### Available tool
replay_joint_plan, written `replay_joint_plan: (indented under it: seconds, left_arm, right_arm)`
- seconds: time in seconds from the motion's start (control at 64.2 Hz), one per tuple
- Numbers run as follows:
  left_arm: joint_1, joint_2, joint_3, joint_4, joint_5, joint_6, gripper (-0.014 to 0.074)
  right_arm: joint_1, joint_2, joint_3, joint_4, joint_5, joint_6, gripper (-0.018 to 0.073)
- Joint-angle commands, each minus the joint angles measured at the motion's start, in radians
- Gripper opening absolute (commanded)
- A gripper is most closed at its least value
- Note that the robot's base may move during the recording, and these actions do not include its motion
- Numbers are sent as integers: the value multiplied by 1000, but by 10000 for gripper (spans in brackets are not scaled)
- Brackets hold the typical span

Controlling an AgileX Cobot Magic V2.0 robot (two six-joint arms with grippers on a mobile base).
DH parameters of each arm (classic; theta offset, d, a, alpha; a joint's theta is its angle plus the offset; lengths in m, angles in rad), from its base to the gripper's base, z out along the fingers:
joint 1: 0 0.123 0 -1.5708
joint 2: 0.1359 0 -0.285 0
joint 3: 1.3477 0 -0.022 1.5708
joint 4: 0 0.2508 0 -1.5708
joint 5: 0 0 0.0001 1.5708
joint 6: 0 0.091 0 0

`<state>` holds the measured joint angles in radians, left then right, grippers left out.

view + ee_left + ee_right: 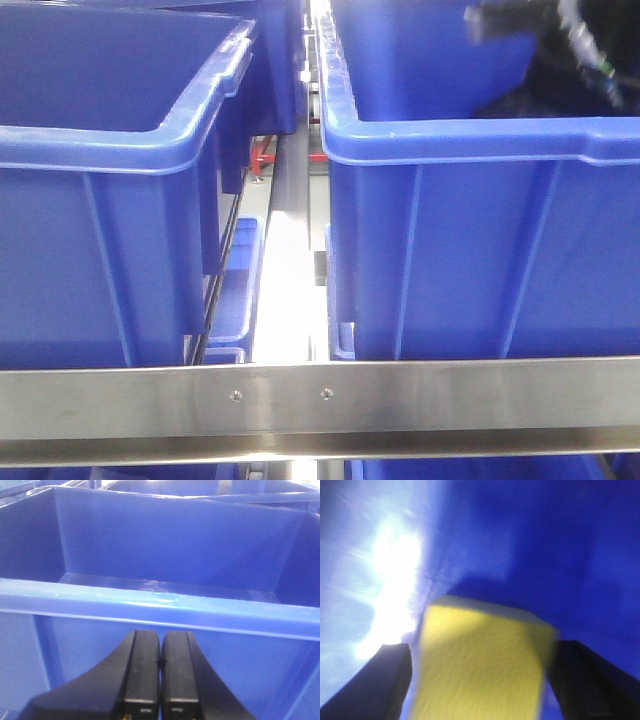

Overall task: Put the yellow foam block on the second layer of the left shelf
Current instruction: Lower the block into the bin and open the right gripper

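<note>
Right wrist view: your yellow foam block (480, 665) sits between the right gripper (479, 680) fingers (375, 685), one dark finger at each side, so the gripper is clamped on it. Pic is blurred, w/ blue bin wall behind the block and a bright glare patch at upper left. No brand, label or writing readable on the block or anywhere in the 3 views.

Left wrist view: left gripper (160, 680) has both black pads pressed together, nothing between them. It hangs just in front of the near rim of a blue bin (165, 550); you can see down onto the bin's floor.

Front view: two blue bins side by side, left bin (100, 250) and right bin (480, 250), w/ a bright gap between them and a steel shelf rail (320, 400) across the bottom, two rivets on it. Right arm (560, 40), dark and blurred, is over the right bin at top right. Block isn't visible from there.
</note>
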<state>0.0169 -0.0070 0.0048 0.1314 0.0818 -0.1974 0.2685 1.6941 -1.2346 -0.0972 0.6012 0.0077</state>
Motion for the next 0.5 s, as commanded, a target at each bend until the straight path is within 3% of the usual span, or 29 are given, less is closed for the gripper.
replay_joint_plan:
  seconds: [0.0,0.156,0.405,0.483]
  left_arm:
    - [0,8,26,-2,-88,-4,136]
    - [0,8,26,-2,-88,-4,136]
    - [0,8,26,-2,-88,-4,136]
    - [0,8,26,-2,-88,-4,136]
  right_arm:
    - [2,-125,-36,-5,-16,-2,603]
    - [2,-249,-26,-2,56,-2,489]
    - [2,-504,147,8,16,-2,59]
    - [2,-601,228,20,-33,-2,64]
